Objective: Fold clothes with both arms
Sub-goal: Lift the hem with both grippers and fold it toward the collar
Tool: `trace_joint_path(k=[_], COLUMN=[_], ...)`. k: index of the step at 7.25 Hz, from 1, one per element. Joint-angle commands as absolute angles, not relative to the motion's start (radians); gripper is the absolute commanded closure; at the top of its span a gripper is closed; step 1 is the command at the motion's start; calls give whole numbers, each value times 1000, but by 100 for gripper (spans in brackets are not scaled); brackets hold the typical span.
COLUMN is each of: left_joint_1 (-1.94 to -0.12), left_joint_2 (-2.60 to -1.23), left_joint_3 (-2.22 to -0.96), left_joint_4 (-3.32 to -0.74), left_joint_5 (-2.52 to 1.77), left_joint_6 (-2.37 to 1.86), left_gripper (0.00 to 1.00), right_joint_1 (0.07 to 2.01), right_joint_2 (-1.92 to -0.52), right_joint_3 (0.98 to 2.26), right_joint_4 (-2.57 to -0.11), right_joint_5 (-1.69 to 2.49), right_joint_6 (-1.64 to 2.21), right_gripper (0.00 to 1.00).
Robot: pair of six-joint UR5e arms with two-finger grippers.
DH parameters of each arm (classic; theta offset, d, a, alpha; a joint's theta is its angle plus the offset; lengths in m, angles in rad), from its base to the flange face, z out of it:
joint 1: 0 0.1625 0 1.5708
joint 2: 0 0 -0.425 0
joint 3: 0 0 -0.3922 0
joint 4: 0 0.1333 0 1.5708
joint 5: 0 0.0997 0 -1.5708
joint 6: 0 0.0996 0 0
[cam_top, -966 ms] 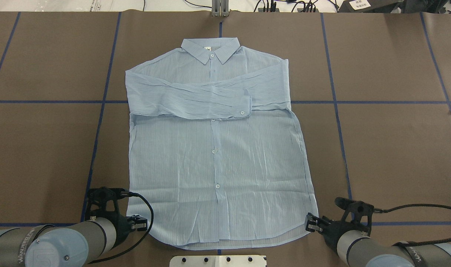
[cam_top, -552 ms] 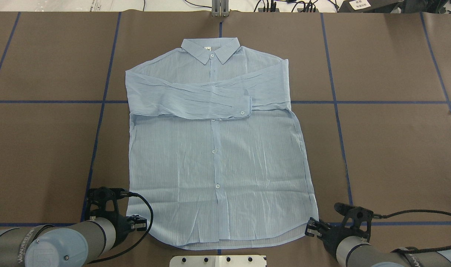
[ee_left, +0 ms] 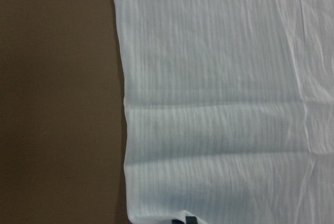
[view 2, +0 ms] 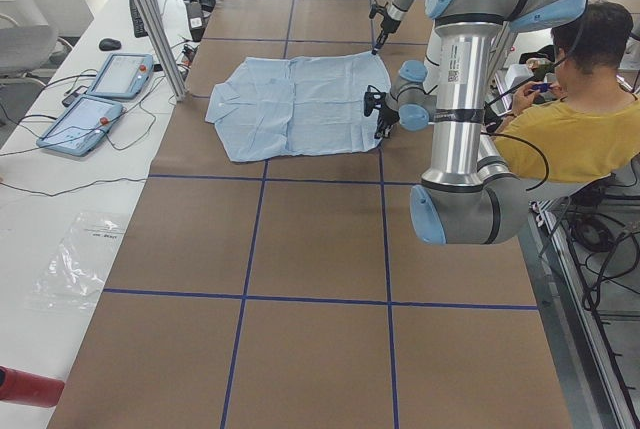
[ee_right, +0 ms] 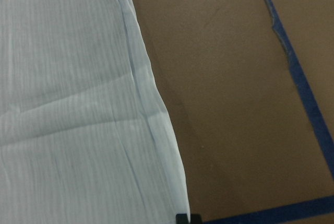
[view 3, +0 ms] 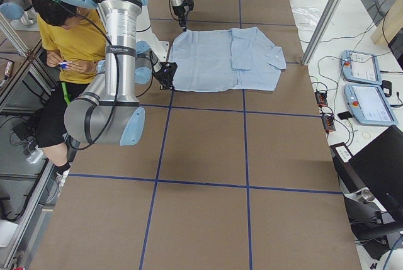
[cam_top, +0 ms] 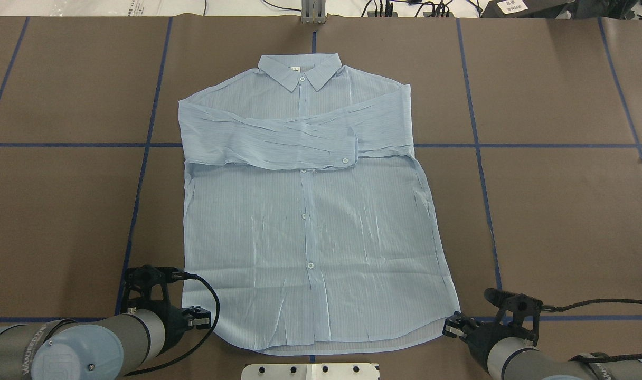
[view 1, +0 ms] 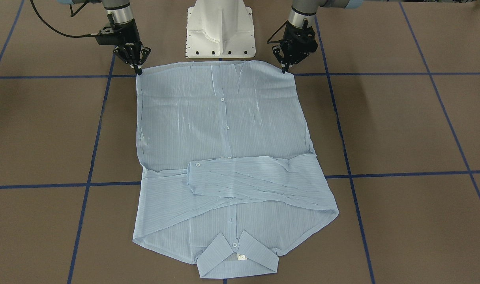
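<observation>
Right gripper (view 1: 139, 69): its fingers are pinched close together on one bottom corner of the shirt (view 1: 224, 118).
Left gripper (view 1: 284, 68): its fingers are close together too, pinching the other bottom corner of the hem.
Shirt: it lies flat and face up on the brown table (view 1: 402, 126), with its hem next to the robot and its collar (view 1: 237, 256) at the far end.
Sleeves (view 1: 259, 179): they are folded across the chest, one on top of the other.
Arms: both reach down low, one on each side of the white base (view 1: 221, 31).

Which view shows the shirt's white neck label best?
Front-facing: the label lies nearest that camera, inside the collar. Overhead shows a tiny far speck; side views cannot resolve it; wrist cameras see shirt cloth and table, but no label.
</observation>
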State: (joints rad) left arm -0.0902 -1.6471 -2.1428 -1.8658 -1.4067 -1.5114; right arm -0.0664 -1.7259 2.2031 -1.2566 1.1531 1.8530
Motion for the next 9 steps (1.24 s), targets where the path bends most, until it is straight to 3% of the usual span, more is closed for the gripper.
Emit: trace_joint_path(k=[1,3,4,5,7,9], left_joint_1=[-95,-92,-98,-124,-208,-360], left_joint_2=[-1608,-1609,-1615,-1644,-1717,-1880], left_joint_3=[-2312,-2600,-2714,-2726,-2618,-2391], left_joint_4=[-1827,-1578,-1475,-1448,-1448,-1450], left_joint_5=[-1477,-1607,-1653,-1708,-1706,-1695], left_joint_6=[-1506,-1506,-1505,-1505,-1439,-1399], left_gripper=[100,100,100,100,100,100], right_joint_1=[-55,-63,-66,-33,88,249], right_joint_2=[-1743,-1732,-1689,-1636,-1490,-1293], right_joint_3=[2411,2675,2745,2743,2697,2576], right_joint_4=[-1454,-1736,-1826,-1869,-1980,-2029], right_joint_5=[1238,1355,1371,1377,1396,1397], right_joint_6=[1853,1853,1853,1848,1832,1748], right_gripper=[100,100,100,100,100,100])
